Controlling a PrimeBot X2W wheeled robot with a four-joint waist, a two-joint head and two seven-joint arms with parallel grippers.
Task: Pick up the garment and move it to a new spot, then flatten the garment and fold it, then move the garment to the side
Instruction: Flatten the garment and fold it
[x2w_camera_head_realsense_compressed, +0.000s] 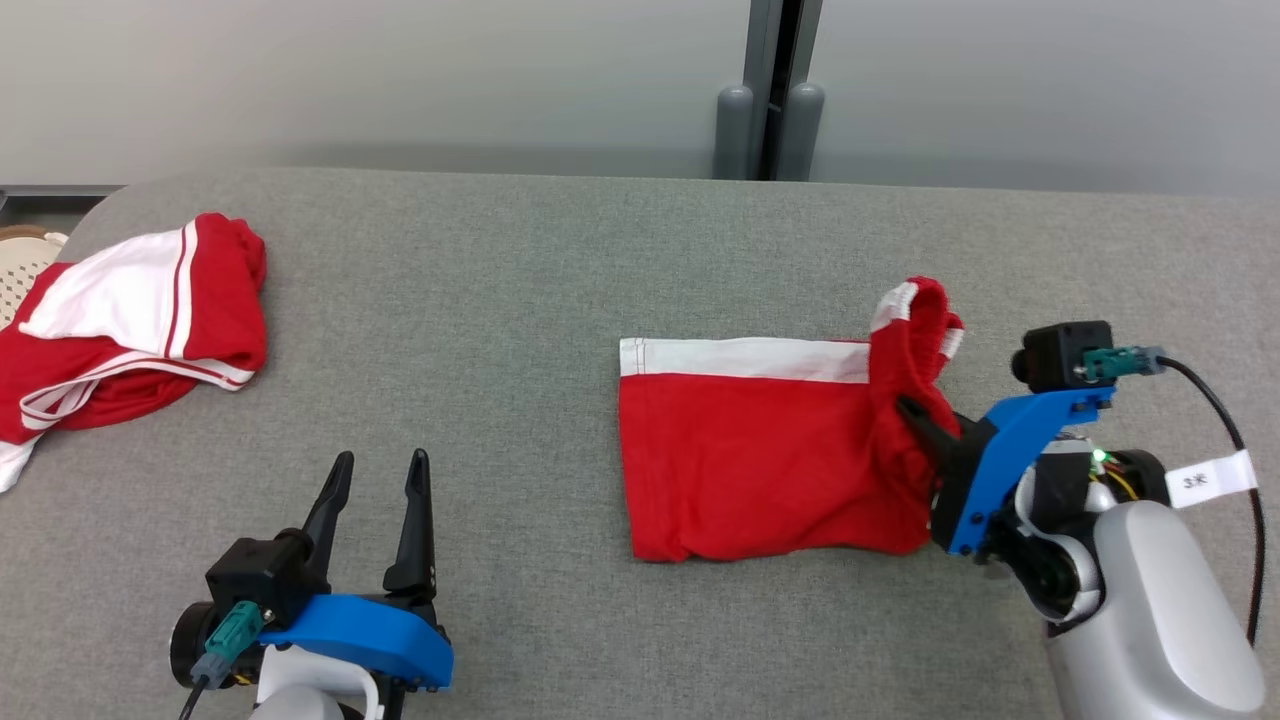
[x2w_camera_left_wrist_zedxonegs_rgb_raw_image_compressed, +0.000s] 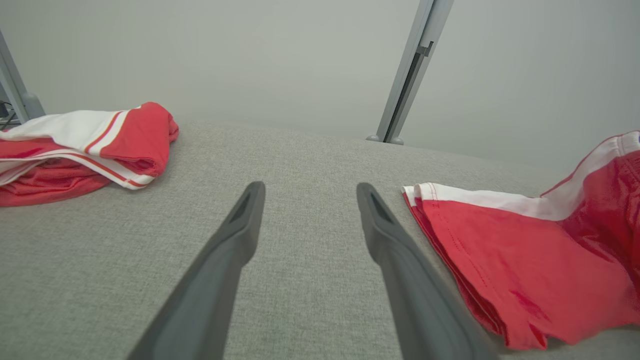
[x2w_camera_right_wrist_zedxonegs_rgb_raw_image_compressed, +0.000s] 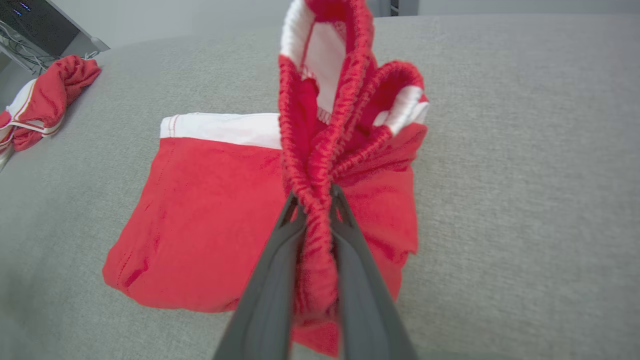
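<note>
- Clamping the garment (x2w_camera_head_realsense_compressed: 760, 470) by its bunched waistband with the right tool (x2w_camera_right_wrist_zedxonegs_rgb_raw_image_compressed: 312, 194), that edge raised off the table (x2w_camera_head_realsense_compressed: 500, 300).
- Otherwise lying flat and folded right of centre, white hem along the far edge.
- Holding the left tool (x2w_camera_head_realsense_compressed: 380, 460) released at lower left, touching nothing.
- Open room leftward, up to the red-and-white heap (x2w_camera_head_realsense_compressed: 130, 320) by the table's left edge.

The head view's left edge crops a crumpled red-and-white cloth garment (x2w_camera_head_realsense_compressed: 130, 320); folded red shorts (x2w_camera_head_realsense_compressed: 760, 470) hide a finger of the right gripper (x2w_camera_head_realsense_compressed: 915, 415).
</note>
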